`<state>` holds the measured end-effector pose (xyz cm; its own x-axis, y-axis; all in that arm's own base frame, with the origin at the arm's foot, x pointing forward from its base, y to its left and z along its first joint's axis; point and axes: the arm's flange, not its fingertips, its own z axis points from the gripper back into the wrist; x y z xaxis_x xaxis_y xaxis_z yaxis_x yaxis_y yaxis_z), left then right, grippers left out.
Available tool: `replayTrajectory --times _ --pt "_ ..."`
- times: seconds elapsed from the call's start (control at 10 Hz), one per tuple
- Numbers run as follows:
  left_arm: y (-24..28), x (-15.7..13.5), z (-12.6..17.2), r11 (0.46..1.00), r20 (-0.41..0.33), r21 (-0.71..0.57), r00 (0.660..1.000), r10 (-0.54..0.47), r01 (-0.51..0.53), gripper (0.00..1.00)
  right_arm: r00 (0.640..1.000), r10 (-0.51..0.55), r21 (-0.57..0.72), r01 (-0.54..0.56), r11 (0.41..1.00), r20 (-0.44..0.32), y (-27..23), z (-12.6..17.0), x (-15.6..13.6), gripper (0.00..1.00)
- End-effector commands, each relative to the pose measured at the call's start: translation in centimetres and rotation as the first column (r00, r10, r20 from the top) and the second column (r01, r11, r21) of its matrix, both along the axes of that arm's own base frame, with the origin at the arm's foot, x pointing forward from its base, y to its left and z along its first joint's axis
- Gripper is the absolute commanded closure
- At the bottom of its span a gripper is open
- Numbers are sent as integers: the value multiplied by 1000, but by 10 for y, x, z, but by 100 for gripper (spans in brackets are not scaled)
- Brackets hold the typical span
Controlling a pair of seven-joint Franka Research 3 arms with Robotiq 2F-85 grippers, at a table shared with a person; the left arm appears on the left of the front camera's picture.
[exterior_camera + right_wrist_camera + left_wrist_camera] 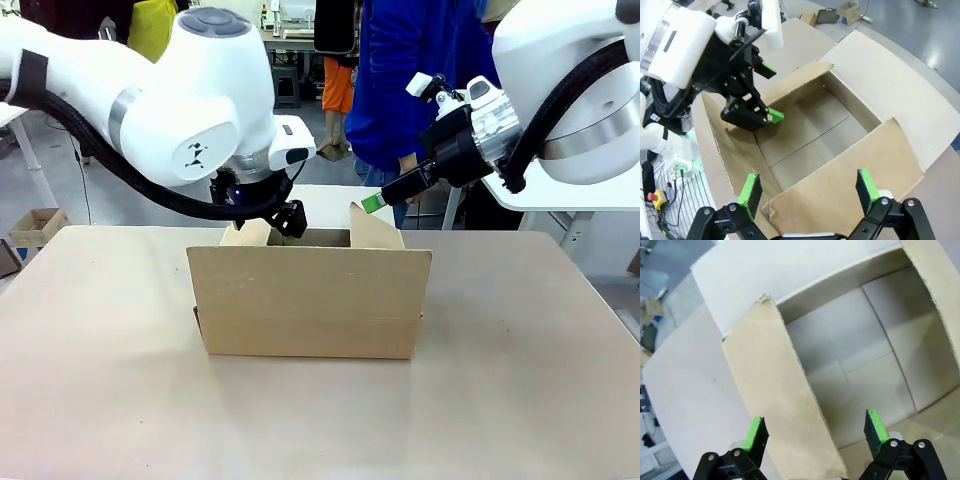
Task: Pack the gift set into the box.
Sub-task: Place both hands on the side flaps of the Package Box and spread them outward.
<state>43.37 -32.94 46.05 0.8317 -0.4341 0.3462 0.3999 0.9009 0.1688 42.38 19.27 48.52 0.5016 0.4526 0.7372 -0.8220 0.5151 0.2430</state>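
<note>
The box point(310, 300), a large brown carton, stands mid-table with its flaps up and its inside bare point(810, 135). My left gripper point(285, 225) hangs open over the box's left end. In the left wrist view this gripper point(815, 432) straddles the upright short flap point(775, 390), one finger outside and one over the box floor point(855, 355). My right gripper point(375, 202) is open at the top edge of the right short flap point(378, 228). In the right wrist view that flap point(850, 170) lies between the right gripper's point(807, 189) green pads, and the left gripper point(771, 93) shows across the box.
A person in a blue jacket point(400, 80) stands at the far side behind the box. The tan table point(100, 400) is bare around the box. A small carton point(35, 225) sits on the floor at far left.
</note>
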Motion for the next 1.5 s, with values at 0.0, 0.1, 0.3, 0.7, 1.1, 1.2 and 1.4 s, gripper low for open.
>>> replayTrajectory --times 0.0,0.1,0.3,0.7,1.1,1.2,1.4 --pt "-23 12 -6 997 -2 58 998 59 -59 0 1000 -7 14 7 1000 -13 -1 1 -2 0" --pt "-25 18 -9 994 -2 68 996 87 -87 0 1000 -7 14 7 1000 -13 -1 1 -2 0" --pt "-28 23 -16 982 -9 116 989 149 -147 0 1000 -7 14 7 1000 -13 -1 1 -2 0" --pt "-28 28 -26 938 -61 231 959 278 -257 0 1000 -7 14 7 1000 -13 -1 1 -2 0" --pt "-11 21 -21 893 -45 328 939 340 -308 0 1000 -7 14 7 1000 -13 -1 1 -2 0" --pt "1 20 -14 879 -24 342 932 361 -332 0 1000 -7 14 7 1000 -13 -1 1 -2 0" --pt "21 19 -3 856 6 363 920 392 -368 0 1000 -7 14 7 1000 -13 -1 1 -2 0"
